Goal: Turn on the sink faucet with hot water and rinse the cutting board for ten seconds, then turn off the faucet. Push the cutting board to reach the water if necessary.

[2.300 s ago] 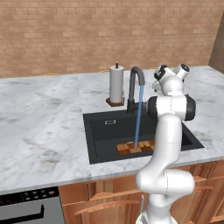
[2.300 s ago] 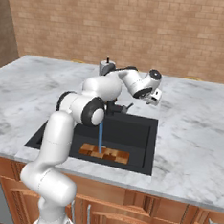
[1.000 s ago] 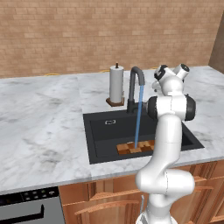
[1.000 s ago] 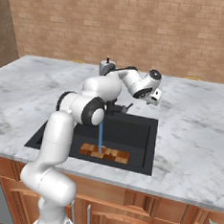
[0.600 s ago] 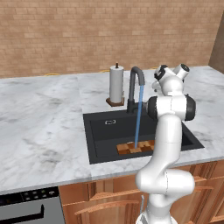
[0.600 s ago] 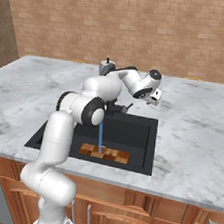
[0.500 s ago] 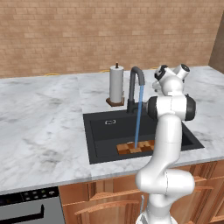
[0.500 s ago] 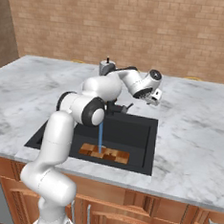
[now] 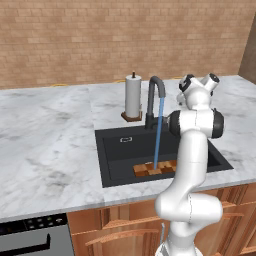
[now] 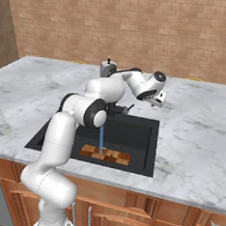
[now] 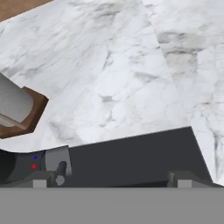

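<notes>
You have the cutting board point(image 9: 156, 168) lying flat on the floor of the sink point(image 9: 116, 162), hard against the near wall, with bare black basin on its left and behind it toward the far wall. The water point(image 9: 158, 131) falls as a thin blue line from the spout of the sink faucet point(image 9: 154, 100) and lands on the board's middle; from the right side you see the same stream point(image 10: 101, 137) hit the board point(image 10: 105, 155) near its left-centre. The faucet stands at the far rim of the sink, and the paper-towel roll point(image 9: 132, 96) on its brown stand sits just beside it on the left, so the room there is tight. The marble counter point(image 9: 45, 145) stretches wide and bare to the left of the basin, and you have a narrower strip on the right. The arm's white links rise in front of the right part of the sink in the left view, covering the board's right end and the basin's right side. The pincer point(image 10: 158, 99) hangs over the counter at the far right corner of the sink, but it is small and turned away, so you cannot tell how its fingers stand. In the hand view you look down on the faucet's base point(image 11: 41, 162), with a red and a blue dot on it, at the sink's rim; the towel roll point(image 11: 13, 105) is cut off at the left edge.
</notes>
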